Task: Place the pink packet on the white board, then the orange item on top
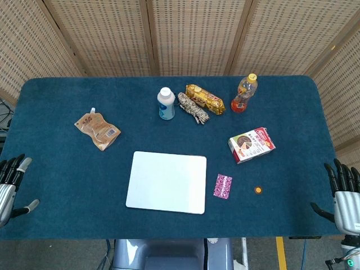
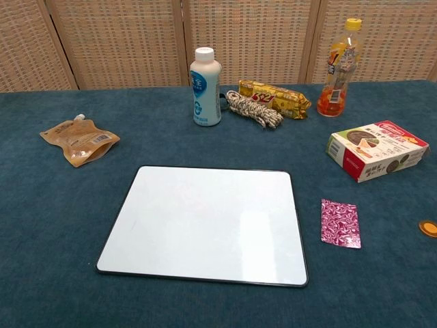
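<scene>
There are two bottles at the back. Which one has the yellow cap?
The clear bottle of orange drink, at the back right beside the yellow snack pack. The other bottle is white with a blue label, its cap white too, and stands left of the rope.

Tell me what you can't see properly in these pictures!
- Orange item: chest view's right edge cuts it off; tiny in the head view.
- Left hand and right hand: head view's side edges crop them; absent from chest view.
- Pink packet: its print is too small to read.
- Rope: hides the yellow snack pack's lower edge, chest view.
</scene>
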`<action>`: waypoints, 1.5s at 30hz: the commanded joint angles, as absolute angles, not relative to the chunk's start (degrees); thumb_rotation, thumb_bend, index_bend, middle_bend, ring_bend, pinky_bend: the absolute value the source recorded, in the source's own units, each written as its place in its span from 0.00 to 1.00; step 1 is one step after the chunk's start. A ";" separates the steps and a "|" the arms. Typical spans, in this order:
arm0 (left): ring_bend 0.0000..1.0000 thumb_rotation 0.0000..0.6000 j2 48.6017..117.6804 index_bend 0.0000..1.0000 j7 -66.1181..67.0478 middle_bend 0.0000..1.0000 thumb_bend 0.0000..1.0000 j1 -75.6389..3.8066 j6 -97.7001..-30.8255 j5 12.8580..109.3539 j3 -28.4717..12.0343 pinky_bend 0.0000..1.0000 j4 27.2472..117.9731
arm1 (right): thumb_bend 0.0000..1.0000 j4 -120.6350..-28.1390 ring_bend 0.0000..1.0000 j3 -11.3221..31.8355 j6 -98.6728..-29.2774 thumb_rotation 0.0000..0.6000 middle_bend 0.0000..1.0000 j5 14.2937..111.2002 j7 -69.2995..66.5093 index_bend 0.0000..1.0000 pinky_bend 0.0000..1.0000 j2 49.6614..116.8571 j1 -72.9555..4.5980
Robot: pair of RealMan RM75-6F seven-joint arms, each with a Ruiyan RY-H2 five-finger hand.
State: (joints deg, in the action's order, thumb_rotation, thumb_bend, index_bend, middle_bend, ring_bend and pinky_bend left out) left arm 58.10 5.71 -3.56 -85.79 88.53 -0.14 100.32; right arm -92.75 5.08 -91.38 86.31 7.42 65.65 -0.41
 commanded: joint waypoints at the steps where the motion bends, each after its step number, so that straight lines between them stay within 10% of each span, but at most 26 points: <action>1: 0.00 1.00 58.13 0.00 5.75 0.00 0.00 -3.54 -85.76 88.47 -0.13 0.00 100.32 | 0.00 -92.69 0.00 4.98 -91.26 1.00 0.00 86.42 7.33 0.00 0.02 65.63 -0.43; 15: 0.00 1.00 58.22 0.00 5.91 0.00 0.00 -3.86 -85.32 87.95 -0.47 0.00 100.37 | 0.00 -94.05 0.00 3.10 -83.97 1.00 0.00 90.83 8.48 0.00 0.02 63.47 -4.88; 32: 0.00 1.00 58.77 0.00 7.95 0.00 0.00 -5.51 -81.85 83.24 -1.98 0.00 100.75 | 0.00 -99.38 0.00 6.57 -50.52 1.00 0.00 90.50 16.95 0.08 0.02 65.54 -28.90; 45: 0.00 1.00 59.15 0.00 9.10 0.00 0.00 -6.47 -79.92 81.44 -2.22 0.00 100.81 | 0.00 -92.70 0.00 6.63 -46.58 1.00 0.00 90.01 25.32 0.18 0.02 74.31 -35.46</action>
State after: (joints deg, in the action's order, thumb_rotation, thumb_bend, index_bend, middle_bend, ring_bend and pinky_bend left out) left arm 59.14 9.08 -6.45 -79.94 81.46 -2.22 100.81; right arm -93.18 6.69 -46.95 90.15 24.65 73.73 -34.96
